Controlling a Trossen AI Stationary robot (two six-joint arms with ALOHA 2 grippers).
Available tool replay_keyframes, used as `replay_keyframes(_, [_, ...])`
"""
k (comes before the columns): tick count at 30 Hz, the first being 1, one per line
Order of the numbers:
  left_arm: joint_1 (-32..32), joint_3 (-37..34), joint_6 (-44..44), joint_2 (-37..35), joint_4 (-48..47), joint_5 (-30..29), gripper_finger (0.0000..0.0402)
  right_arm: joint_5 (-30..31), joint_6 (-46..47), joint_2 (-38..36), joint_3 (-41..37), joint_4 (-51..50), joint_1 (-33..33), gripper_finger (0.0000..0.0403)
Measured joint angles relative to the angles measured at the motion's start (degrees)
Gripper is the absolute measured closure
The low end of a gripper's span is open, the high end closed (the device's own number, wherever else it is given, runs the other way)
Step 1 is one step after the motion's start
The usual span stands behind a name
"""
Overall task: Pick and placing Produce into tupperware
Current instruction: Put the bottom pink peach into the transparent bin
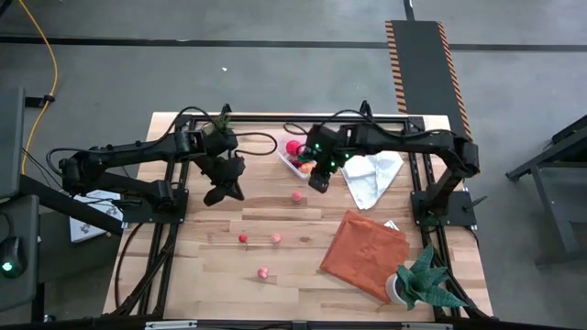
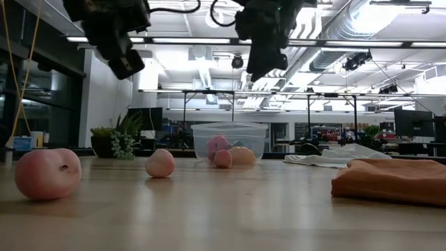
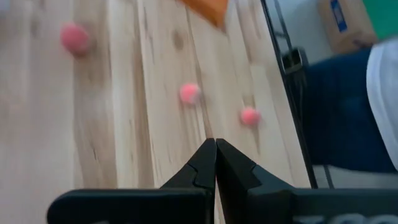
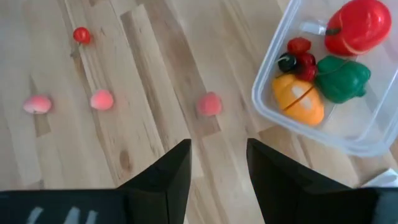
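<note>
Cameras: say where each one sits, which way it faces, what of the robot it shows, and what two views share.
High view: above the table, looking straight down; both arms, left gripper and right gripper show.
Low view: at table-top height, looking level across to the room; both grippers hang in from above.
Left wrist view: on the left arm, facing down at the wood; its shut fingers show.
Right wrist view: on the right arm, facing down; its open fingers show.
Shared: right wrist and low views both show the tupperware holding produce.
</note>
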Motion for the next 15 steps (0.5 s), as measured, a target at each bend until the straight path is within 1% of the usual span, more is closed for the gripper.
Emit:
replay_keyframes(4, [-0.2, 0.0, 3.5, 0.0, -5.4, 1.0, 0.0401, 1.3, 2.5, -0.8, -2.0, -0.2, 2.9, 0.0259])
replay_keyframes(6, [-1.4, 0.0, 5.0, 0.0, -7.1, 1.3, 0.0401, 1.5, 3.2, -0.8, -2.7, -0.1, 4.5, 0.0259])
replay_keyframes(8, [-3.6, 0.0, 6.1, 0.0, -7.6, 1.3, 0.0401, 1.6, 3.4, -0.7, -3.5, -0.3, 5.8, 0.0259])
replay_keyframes(11, [-8.7, 0.0, 6.7, 0.0, -6.8, 1.0, 0.0400, 1.7, 4.4, -0.7, -5.2, 0.0, 7.7, 0.0259])
replay_keyframes(13, [-12.9, 0.0, 5.4, 0.1, -5.4, -1.9, 0.0395, 1.7, 5.4, -0.7, -6.4, -0.2, 9.0, 0.0259])
replay_keyframes(15, [-17.4, 0.0, 3.2, 0.1, -3.8, -6.1, 0.0384, 1.7, 6.5, -0.7, -7.3, -0.1, 10.3, 0.0259])
